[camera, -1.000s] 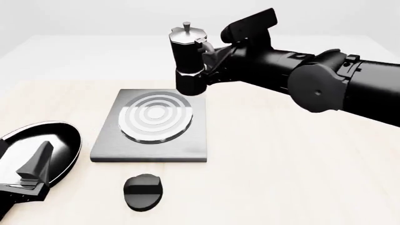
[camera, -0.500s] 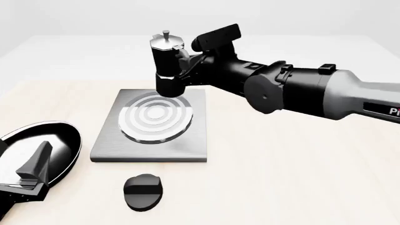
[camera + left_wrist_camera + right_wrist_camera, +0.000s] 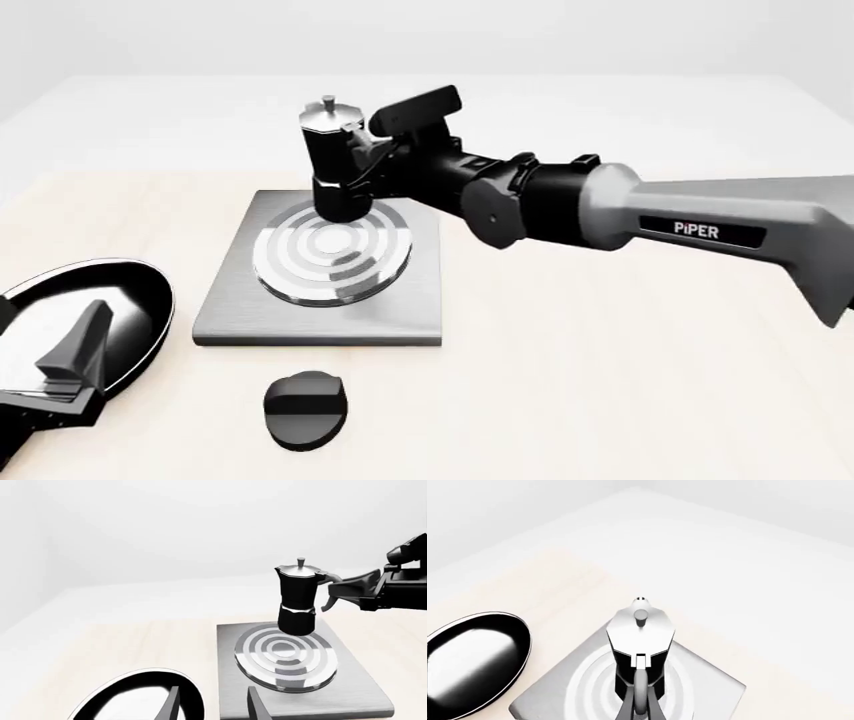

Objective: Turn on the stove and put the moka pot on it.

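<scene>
The moka pot (image 3: 334, 160) is black with a silver lid, upright, over the far half of the stove's ringed burner (image 3: 331, 250). Its base is close above the rings; I cannot tell if it touches. My right gripper (image 3: 376, 150) is shut on the pot's curved handle, also seen in the left wrist view (image 3: 343, 587). The pot shows from above in the right wrist view (image 3: 639, 645). The grey slab (image 3: 387, 310) lies flat. The black oval knob (image 3: 306, 408) sits in front of it. My left gripper (image 3: 67, 365) is open and empty over the frying pan.
A glossy black frying pan (image 3: 127, 305) lies left of the slab, under my left gripper; it also shows in the left wrist view (image 3: 133, 695) and the right wrist view (image 3: 474, 660). My right arm reaches across the table's right half.
My right arm has carried the moka pot left and down, from beyond the slab's far right corner to over the burner. The left arm has not moved.
</scene>
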`<state>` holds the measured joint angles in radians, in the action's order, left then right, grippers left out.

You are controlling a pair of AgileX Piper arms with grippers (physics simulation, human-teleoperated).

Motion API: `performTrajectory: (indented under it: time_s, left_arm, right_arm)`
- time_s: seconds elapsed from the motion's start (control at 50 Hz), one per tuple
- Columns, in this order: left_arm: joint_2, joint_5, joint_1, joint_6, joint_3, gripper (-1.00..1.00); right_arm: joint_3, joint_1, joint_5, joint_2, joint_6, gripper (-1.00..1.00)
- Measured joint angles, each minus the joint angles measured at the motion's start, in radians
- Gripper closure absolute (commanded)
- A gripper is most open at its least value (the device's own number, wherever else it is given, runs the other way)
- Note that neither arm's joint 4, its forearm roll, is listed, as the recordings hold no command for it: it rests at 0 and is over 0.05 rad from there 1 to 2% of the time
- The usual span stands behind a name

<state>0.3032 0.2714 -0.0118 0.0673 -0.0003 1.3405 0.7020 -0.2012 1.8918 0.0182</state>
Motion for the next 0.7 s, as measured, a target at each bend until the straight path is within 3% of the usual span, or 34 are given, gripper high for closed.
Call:
performTrajectory:
  time_s: [0.3, 0.7]
  left_arm:
    - [0.061, 0.050, -0.007, -0.008, 0.000, -1.00]
    - [0.109, 0.090, -0.014, -0.012, 0.000, -1.00]
  right_arm:
    - [0.061, -0.002, -0.011, 0.097, 0.003, 1.00]
    - [0.031, 0.010, -0.056, 0.137, 0.021, 1.00]
